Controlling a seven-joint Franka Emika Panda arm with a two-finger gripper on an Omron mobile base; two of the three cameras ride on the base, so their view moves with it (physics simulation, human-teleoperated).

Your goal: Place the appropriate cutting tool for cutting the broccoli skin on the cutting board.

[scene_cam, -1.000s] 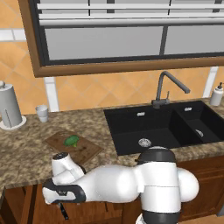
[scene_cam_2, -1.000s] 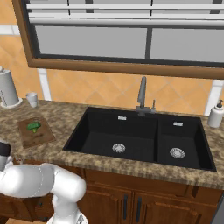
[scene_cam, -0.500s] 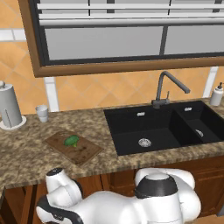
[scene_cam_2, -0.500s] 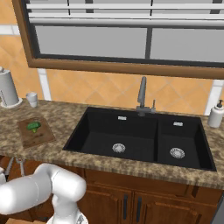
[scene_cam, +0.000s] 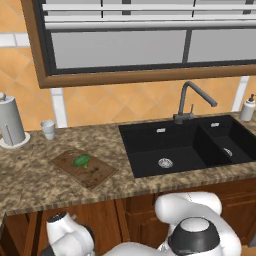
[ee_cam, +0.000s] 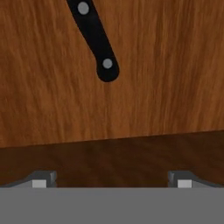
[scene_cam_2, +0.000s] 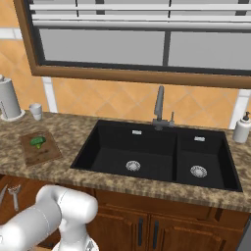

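The cutting tool's black handle (ee_cam: 94, 37), with two silver rivets, lies on a wooden drawer floor in the hand view; its blade runs off the top edge. My gripper (ee_cam: 111, 181) hangs open just short of the handle's end, its fingertips (ee_cam: 41, 180) wide apart with nothing between them. On the counter the brown cutting board (scene_cam: 100, 175) (scene_cam_2: 46, 153) carries the small green broccoli (scene_cam: 81, 161) (scene_cam_2: 37, 142). My arm bends down below the counter's front edge at the lower left.
A grey loop-headed peeler (scene_cam_2: 13, 192) lies low at the left under the counter edge. A black double sink (scene_cam: 175, 150) with a faucet (scene_cam: 187, 100) is right of the board. A paper towel roll (scene_cam: 10, 122), a cup (scene_cam: 48, 129) and a soap bottle (scene_cam: 247, 107) stand along the wall.
The arm has dropped from counter-front height to below the counter edge, and the hand has sunk out of both base views. Board and broccoli stay put.
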